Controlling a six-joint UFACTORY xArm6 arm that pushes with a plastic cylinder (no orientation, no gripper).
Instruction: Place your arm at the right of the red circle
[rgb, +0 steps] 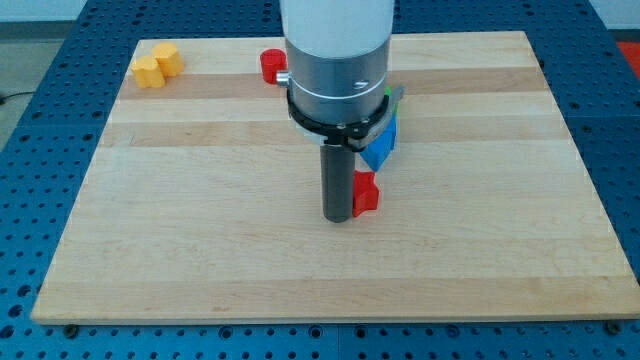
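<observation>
My tip rests on the wooden board near the centre of the frame, touching or just beside a small red block on its right; that block's shape is partly hidden by my rod, so I cannot tell if it is round. I carry no gripper, only a bare rod, so nothing opens or closes. The red circle I judge to be the round-looking red piece at the upper middle of the frame, just left of my housing and near the board's top edge. To do this step well, I should travel toward the top of the frame and stop just right of that piece, near but not touching. Just above my tip lie a blue block and a sliver of green block, so I would steer wide of them. The two yellow blocks at upper left are well clear.
</observation>
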